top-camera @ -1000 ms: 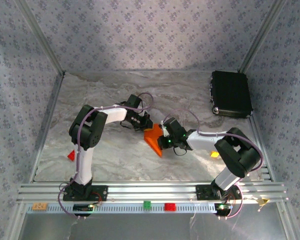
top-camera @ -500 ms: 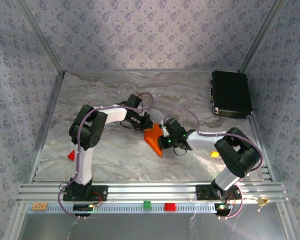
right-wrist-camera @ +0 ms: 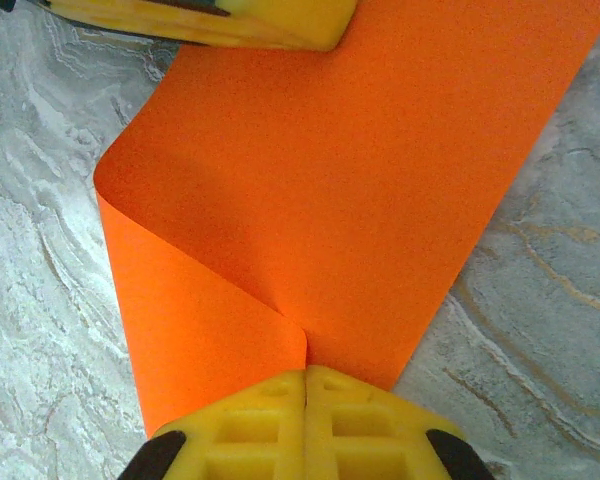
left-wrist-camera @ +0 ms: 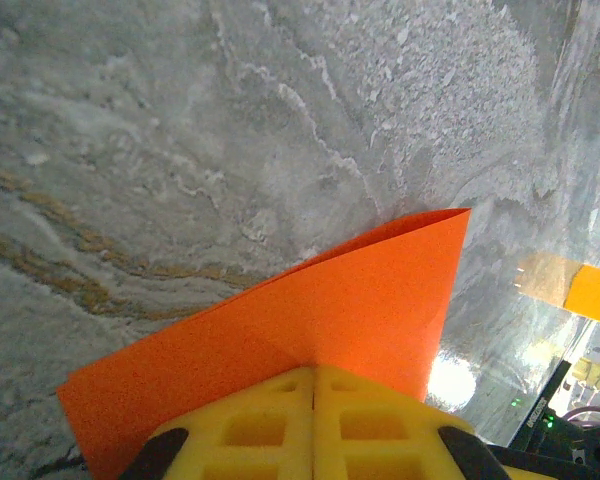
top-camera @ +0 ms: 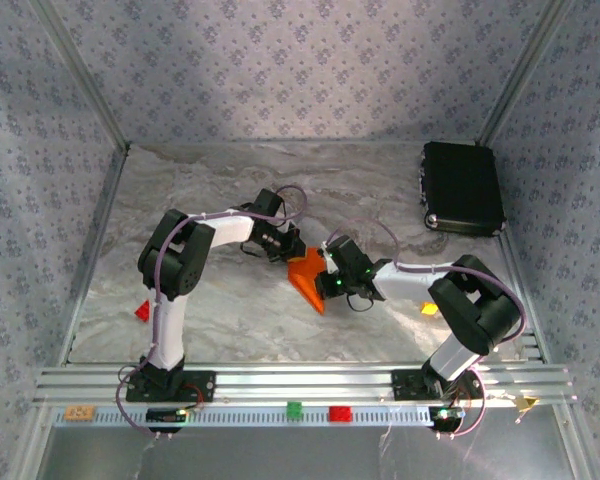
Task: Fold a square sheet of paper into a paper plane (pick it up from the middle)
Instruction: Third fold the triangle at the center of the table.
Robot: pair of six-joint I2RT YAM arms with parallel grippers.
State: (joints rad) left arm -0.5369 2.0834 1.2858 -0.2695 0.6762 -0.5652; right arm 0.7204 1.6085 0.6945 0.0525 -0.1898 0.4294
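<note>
The orange sheet of paper (top-camera: 307, 275) sits over the marbled table (top-camera: 210, 180), well to the left of the black box (top-camera: 463, 187) and nearer the arm bases than the box is. It is no longer flat. From above it looks like a pointed wedge, with its tip aimed away from the box and toward the near rail.

The left gripper (top-camera: 292, 252) meets the sheet on the edge facing away from the box. In the left wrist view its yellow fingers (left-wrist-camera: 250, 425) are pressed together, and the sheet (left-wrist-camera: 310, 310) runs in between them, so the gripper (left-wrist-camera: 313, 400) is pinching the paper. From that pinch the paper fans upward to a sharp corner.

The right gripper (top-camera: 325, 268) meets the sheet on the side toward the box. In the right wrist view its yellow fingers (right-wrist-camera: 370, 415) are also closed tight on the sheet (right-wrist-camera: 350, 170), so this gripper (right-wrist-camera: 305, 390) pinches it too. One flap curls over from the left and ends in a crease at the pinch. A left finger (right-wrist-camera: 230, 20) shows at the top edge of that view, against the paper.

A small yellow-orange block (top-camera: 430, 308) lies on the table nearer the bases than the box, roughly below it in the top view. A small red block (top-camera: 142, 311) lies far to the left of the box, well apart from the paper.
</note>
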